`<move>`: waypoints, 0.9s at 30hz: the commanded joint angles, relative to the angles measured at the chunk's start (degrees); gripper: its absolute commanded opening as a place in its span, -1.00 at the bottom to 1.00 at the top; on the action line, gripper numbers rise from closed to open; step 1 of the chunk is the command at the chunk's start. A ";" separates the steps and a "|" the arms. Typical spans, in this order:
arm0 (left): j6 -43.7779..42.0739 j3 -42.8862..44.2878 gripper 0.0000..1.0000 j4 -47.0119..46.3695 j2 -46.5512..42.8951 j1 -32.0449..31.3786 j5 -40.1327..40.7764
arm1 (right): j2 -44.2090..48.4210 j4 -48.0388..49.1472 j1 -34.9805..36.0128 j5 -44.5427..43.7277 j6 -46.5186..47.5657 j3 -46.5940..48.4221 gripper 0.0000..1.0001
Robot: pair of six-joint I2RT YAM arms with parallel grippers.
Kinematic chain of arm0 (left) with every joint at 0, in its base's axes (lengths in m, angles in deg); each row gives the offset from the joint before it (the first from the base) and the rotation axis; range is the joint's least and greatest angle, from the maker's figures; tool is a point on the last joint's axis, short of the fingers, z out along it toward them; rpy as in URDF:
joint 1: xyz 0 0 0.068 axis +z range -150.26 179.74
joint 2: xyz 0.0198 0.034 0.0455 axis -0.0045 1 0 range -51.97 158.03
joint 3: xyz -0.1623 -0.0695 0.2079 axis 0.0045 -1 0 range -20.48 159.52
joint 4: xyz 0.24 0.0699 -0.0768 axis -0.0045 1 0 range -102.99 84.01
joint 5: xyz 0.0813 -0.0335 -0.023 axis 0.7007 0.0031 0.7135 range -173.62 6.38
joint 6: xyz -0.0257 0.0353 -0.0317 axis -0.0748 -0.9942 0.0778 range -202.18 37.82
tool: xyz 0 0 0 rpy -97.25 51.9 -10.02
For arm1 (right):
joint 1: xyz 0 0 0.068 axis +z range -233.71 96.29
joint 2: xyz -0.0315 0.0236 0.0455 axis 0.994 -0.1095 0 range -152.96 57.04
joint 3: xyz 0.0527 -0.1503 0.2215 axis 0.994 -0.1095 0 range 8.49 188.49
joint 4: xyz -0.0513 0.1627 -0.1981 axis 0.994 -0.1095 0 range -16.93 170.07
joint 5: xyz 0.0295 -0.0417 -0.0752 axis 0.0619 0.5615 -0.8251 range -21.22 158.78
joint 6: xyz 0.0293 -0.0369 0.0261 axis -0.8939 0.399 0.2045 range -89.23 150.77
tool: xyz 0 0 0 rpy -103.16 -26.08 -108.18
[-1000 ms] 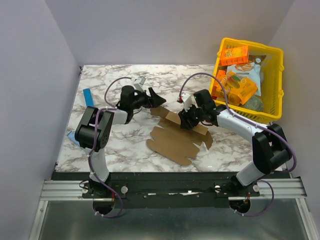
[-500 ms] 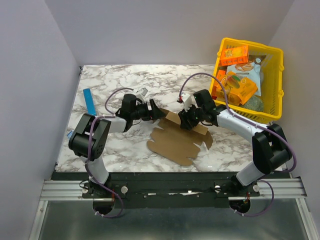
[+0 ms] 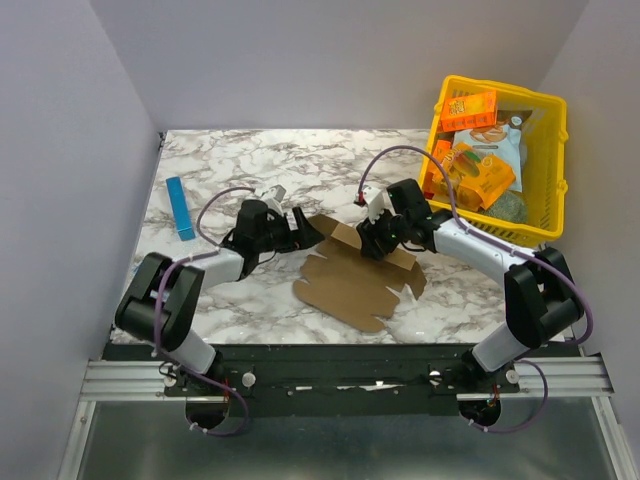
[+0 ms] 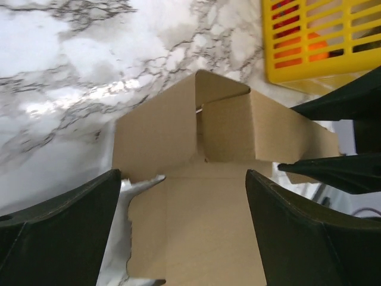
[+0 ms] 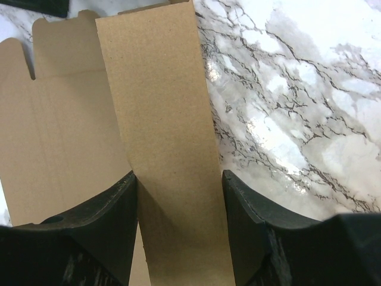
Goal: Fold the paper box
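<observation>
- One flat brown die-cut cardboard sheet point(image 3: 350, 285) lies mid-bench point(image 3: 250, 160), toward 6 o'clock. One slim blue bar point(image 3: 180, 208) sits at 9.
- My left hand point(image 3: 308, 228) reaches in low from 9 o'clock, jaws spread wide and gripping nothing, at the sheet's raised flap.
- My right hand point(image 3: 378, 240), coming from 3 o'clock, pinches an upright panel of the sheet.
- One yellow plastic basket point(image 3: 500, 89) at 2 o'clock holds orange boxes point(image 3: 470, 108) and packets.
</observation>
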 commanded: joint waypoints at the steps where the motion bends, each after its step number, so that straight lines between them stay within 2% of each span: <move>1: -7.54 -1.63 0.97 13.49 -12.79 -1.17 24.27 | -0.80 -1.71 0.08 -1.18 -0.30 -1.44 -0.02; 3: -8.86 -2.86 0.97 14.58 -17.70 -2.75 28.10 | -0.97 -1.63 0.08 -1.09 -0.30 -1.44 -0.02; 6: -10.10 -4.18 0.90 14.67 -19.14 -5.74 27.42 | -1.24 -1.54 0.08 -1.00 -0.30 -1.35 -0.02; 10: -8.87 -4.80 0.63 11.27 -13.53 -7.42 21.62 | -1.32 -1.01 0.08 -0.57 -0.39 -1.44 -0.02; 16: -8.87 -0.94 0.49 6.07 -5.35 -7.42 16.08 | -0.71 -0.83 0.08 -0.30 -0.30 -1.88 -0.02; 27: -12.03 5.75 0.19 5.27 4.76 -7.94 14.85 | -0.62 -0.83 0.08 0.05 -0.21 -1.88 -0.02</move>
